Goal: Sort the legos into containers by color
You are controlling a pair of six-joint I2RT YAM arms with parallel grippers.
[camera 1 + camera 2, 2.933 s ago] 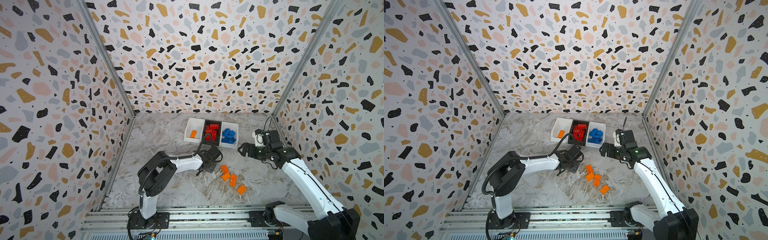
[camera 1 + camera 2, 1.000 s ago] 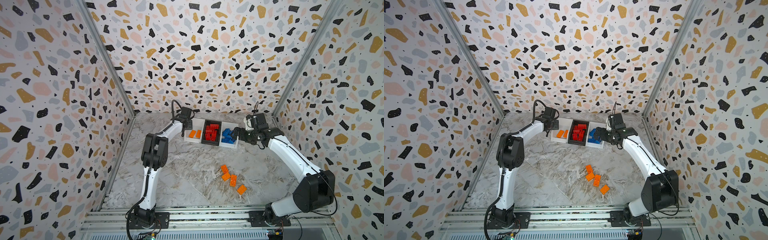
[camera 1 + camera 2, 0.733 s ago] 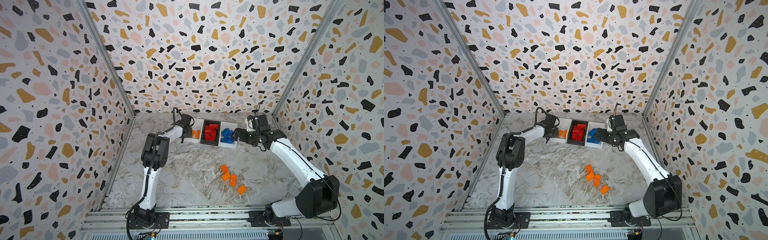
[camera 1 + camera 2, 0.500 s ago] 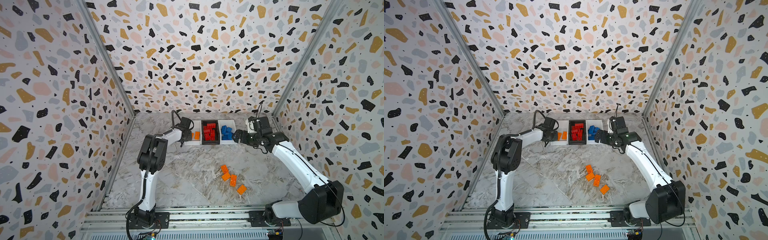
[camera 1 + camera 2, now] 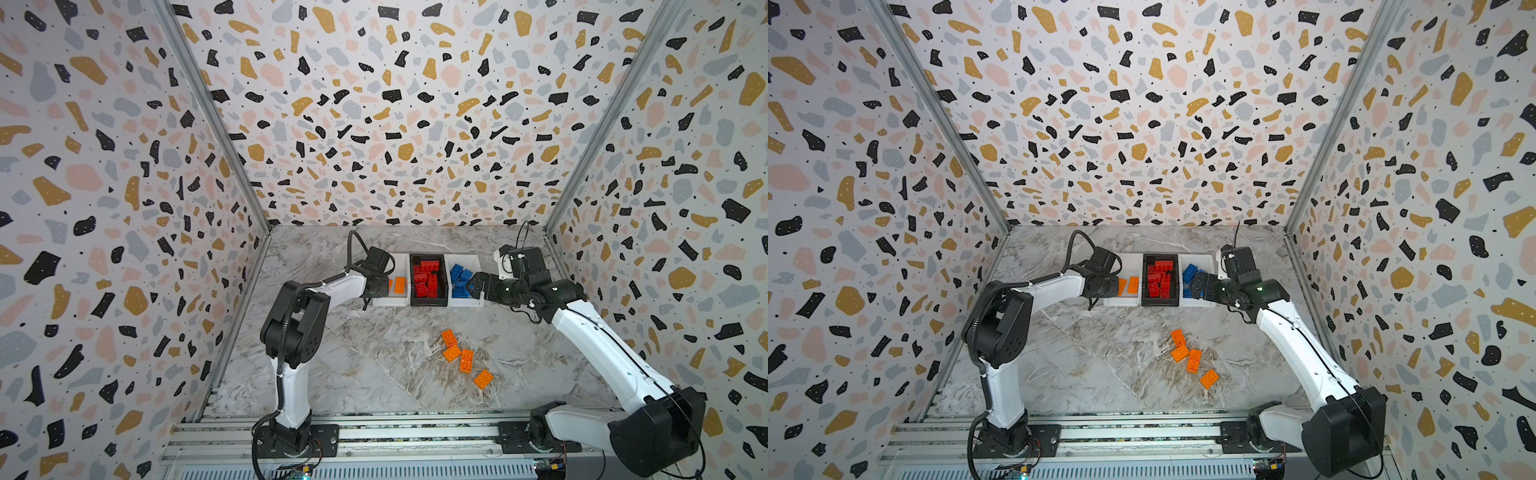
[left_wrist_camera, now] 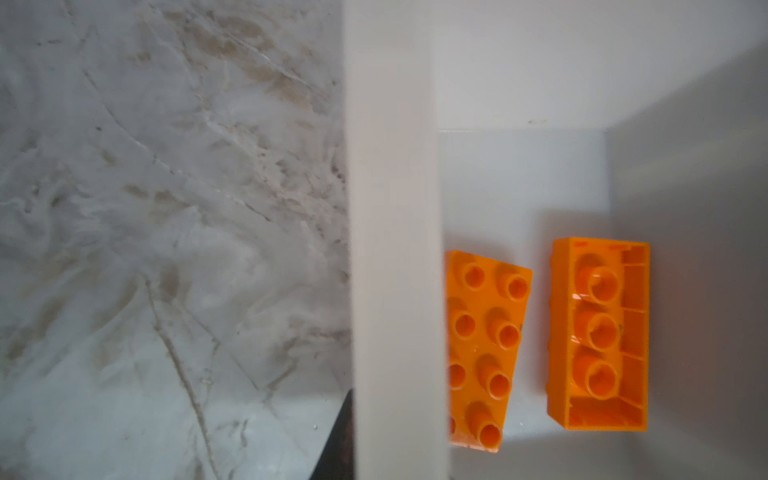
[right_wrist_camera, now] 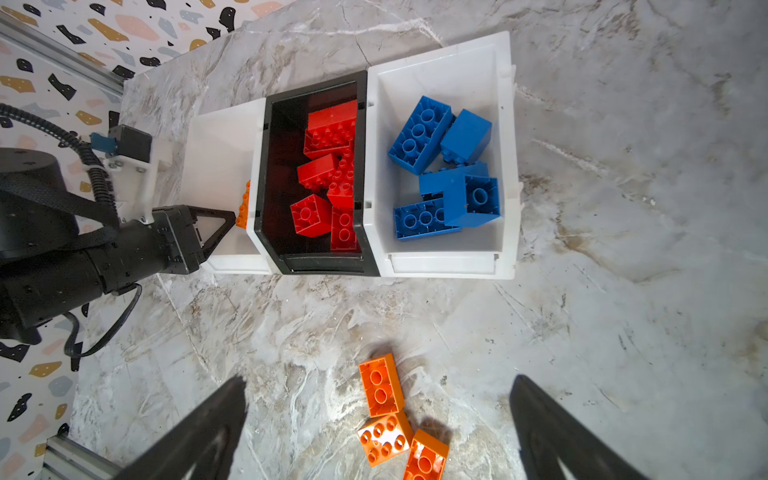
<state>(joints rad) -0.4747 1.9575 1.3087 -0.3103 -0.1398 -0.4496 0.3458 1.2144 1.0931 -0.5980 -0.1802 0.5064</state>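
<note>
Studded orange brick (image 6: 486, 345) half hidden by white bin (image 6: 395, 208) wall, loose orange brick (image 7: 426, 457) cut off — right gripper (image 7: 378, 384) blurred

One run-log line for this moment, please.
left gripper: jaws shut, at left white bin | right gripper: jaws open, empty, by right white bin | binned orange legos: two | loose orange legos: four, on table

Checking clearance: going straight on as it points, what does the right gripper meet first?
Probably the marble table by the loose orange bricks, framed by the open right gripper; depth unclear.
</note>
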